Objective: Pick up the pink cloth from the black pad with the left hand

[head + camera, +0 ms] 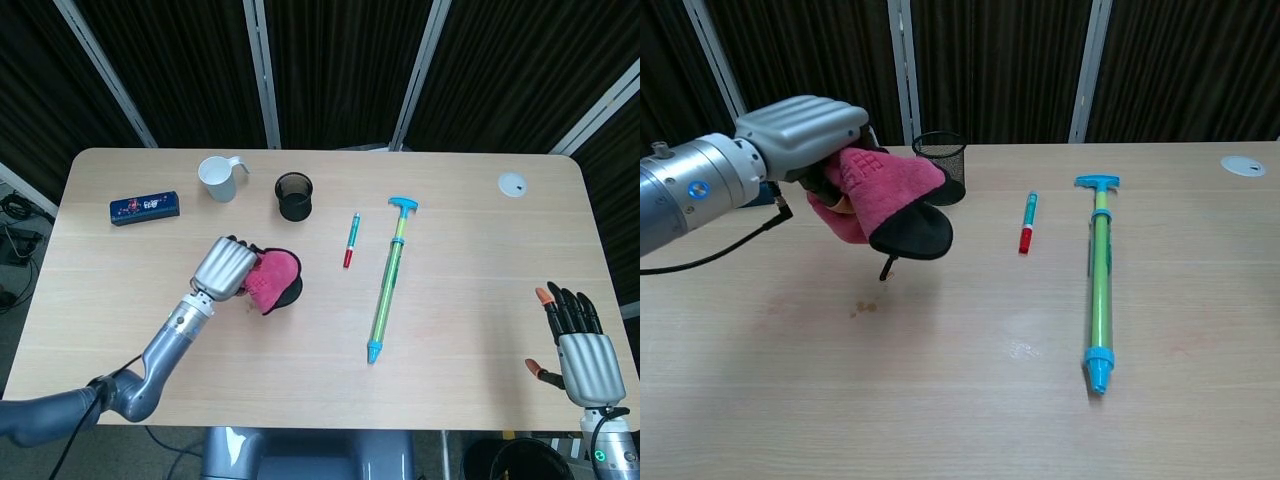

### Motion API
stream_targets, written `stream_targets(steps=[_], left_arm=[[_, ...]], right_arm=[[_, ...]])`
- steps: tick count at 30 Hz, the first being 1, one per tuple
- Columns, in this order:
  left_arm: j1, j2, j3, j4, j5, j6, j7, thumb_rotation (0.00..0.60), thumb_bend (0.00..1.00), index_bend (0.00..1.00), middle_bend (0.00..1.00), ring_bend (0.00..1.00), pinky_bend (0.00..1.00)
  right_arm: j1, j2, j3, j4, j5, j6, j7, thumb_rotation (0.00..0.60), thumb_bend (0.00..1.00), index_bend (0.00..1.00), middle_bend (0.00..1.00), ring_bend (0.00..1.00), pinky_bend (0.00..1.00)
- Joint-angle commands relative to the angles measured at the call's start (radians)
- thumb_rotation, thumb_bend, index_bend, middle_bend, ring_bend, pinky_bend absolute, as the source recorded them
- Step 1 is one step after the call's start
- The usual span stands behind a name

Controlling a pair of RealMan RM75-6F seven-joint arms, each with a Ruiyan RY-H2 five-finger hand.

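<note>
**Pink cloth held off the table in the left hand, black pad with it**

The left hand (pixel 805 130) is closed around the pink cloth (pixel 880 180), its fingers curled over the top of the bundle, and holds it clear above the wooden table (pixel 970 400). The cloth is a deep pink with a nubbly, towel-like weave; it is bunched into thick folds that spill out below and in front of the hand. A flat, rounded black pad (pixel 912 234) hangs against the cloth's lower edge, off the table as well; whether the fingers grip the pad too or it merely clings to the cloth cannot be made out. In the head view the bundle (pixel 272 280) shows near the table's middle, left of the red and blue pen (pixel 351 240).

The right hand (pixel 577 340) sits at the table's near right edge, fingers spread and straight, holding nothing.

Along the far side stand a white mug (pixel 219 178) and a black mesh cup (pixel 294 196), with a blue box (pixel 145 208) further left. A long green and blue pump (pixel 388 281) lies right of the pen.
</note>
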Motion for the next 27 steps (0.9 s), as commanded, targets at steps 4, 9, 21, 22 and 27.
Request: stream_targets(steps=[4,9,21,22,27], left_arm=[[-0.037,-0.122,0.037,0.076,-0.050,-0.038,0.052,0.600,0.40,0.86,0.67,0.59,0.57],[-0.042,-0.182,0.060,0.139,-0.060,-0.046,0.043,0.600,0.40,0.86,0.67,0.59,0.57],[-0.055,-0.276,0.130,0.315,-0.035,-0.106,-0.002,0.600,0.40,0.86,0.67,0.59,0.57],[-0.056,-0.280,0.129,0.331,-0.038,-0.110,-0.007,0.600,0.40,0.86,0.67,0.59,0.57],[-0.068,-0.281,0.124,0.438,-0.031,-0.133,-0.045,0.600,0.40,0.86,0.67,0.59,0.57]], right_arm=[[-0.001,0.001,0.001,0.003,0.005,-0.002,0.010,0.600,0.00,0.00,0.00,0.00,0.00],[0.000,0.004,0.003,0.001,0.009,-0.004,0.017,0.600,0.00,0.00,0.00,0.00,0.00],[-0.005,0.005,0.000,-0.001,0.001,0.005,0.005,0.600,0.00,0.00,0.00,0.00,0.00],[-0.005,0.004,-0.001,-0.001,-0.001,0.007,0.003,0.600,0.00,0.00,0.00,0.00,0.00],[-0.004,0.001,-0.001,0.000,-0.003,0.006,-0.006,0.600,0.00,0.00,0.00,0.00,0.00]])
